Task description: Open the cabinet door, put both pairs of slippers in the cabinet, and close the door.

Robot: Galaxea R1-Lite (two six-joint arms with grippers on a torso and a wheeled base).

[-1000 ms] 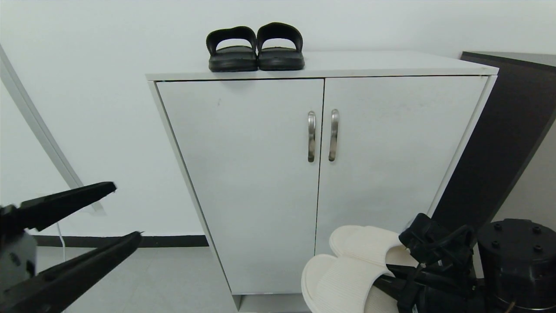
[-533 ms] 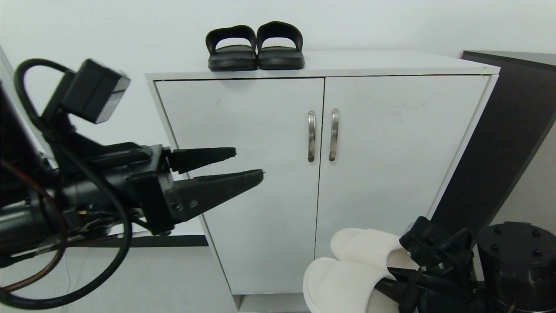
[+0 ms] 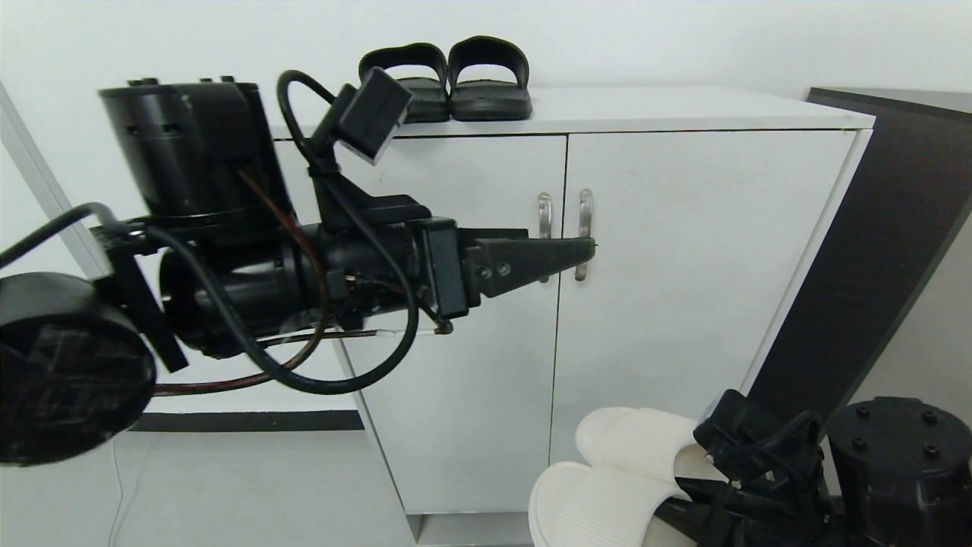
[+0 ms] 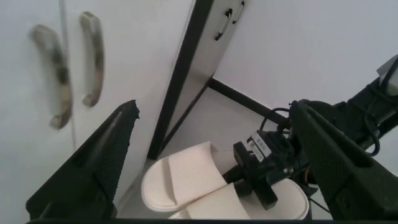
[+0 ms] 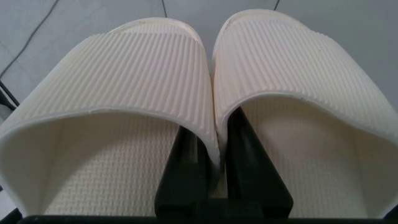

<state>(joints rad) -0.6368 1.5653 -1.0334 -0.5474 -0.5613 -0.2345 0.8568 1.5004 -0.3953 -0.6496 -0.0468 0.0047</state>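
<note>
Looking down from the head camera, I see the cabinet with both doors shut. The black slippers sit side by side on its top, toward the left end. My left pincer is stretched out level in front of the doors, its tips at the height of the two metal handles. The left wrist camera shows its fingers spread wide, with the handles off beside one finger and not between the two. I cannot tell whether a tip touches a handle. My right pincer is low, near the foot of the right door, and clamped on the white slippers. Its fingers pinch the pair's two adjoining inner walls together, toes pointing away from the wrist.
</note>
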